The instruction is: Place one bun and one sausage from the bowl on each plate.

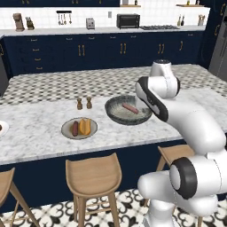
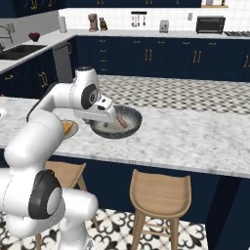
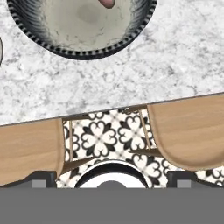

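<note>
Arm [image 1: 195,128] rises from the base at 5 o'clock in the left base view, folds forward at the elbow, wrist angled downward. Finger spacing cannot be determined.

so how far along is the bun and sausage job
Partly done, by the look of it: the beige plate holds a bun and a sausage. In hand: nothing that I can see; the hand view looks down at the counter edge near the bowl, and the fingers' state isn't clear. Left: one sausage lies in the bowl, and I see no bun there. The other plate's contents are too cropped to judge.
</note>
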